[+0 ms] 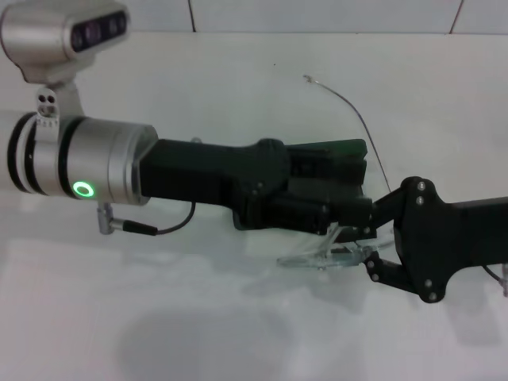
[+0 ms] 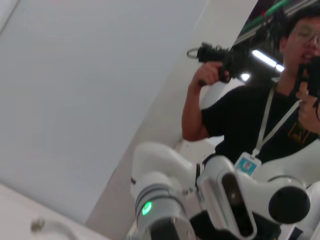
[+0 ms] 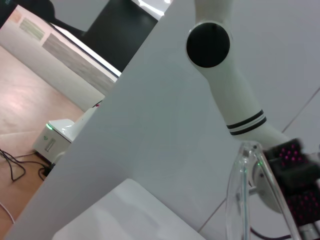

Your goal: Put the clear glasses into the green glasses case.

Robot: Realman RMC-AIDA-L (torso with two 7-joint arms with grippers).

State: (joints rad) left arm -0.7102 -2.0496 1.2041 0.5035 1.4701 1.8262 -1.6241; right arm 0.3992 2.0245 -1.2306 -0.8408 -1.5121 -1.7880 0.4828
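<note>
The green glasses case (image 1: 346, 149) lies at the table's middle, mostly hidden under my left gripper (image 1: 341, 208), which reaches in from the left and sits right over it. Only a dark green strip of the case shows past the gripper's far side. The clear glasses (image 1: 321, 256) hang just in front of the case, at its near side, with my right gripper (image 1: 367, 255) shut on their right end. One transparent arm of the clear glasses (image 3: 241, 192) rises close in the right wrist view. The left wrist view shows only the tip of the glasses' arm.
A thin arm of the clear glasses curves over the white table (image 1: 238, 87) behind the case. A tiled wall runs along the table's far edge. In the left wrist view a person (image 2: 260, 115) stands behind the robot's body.
</note>
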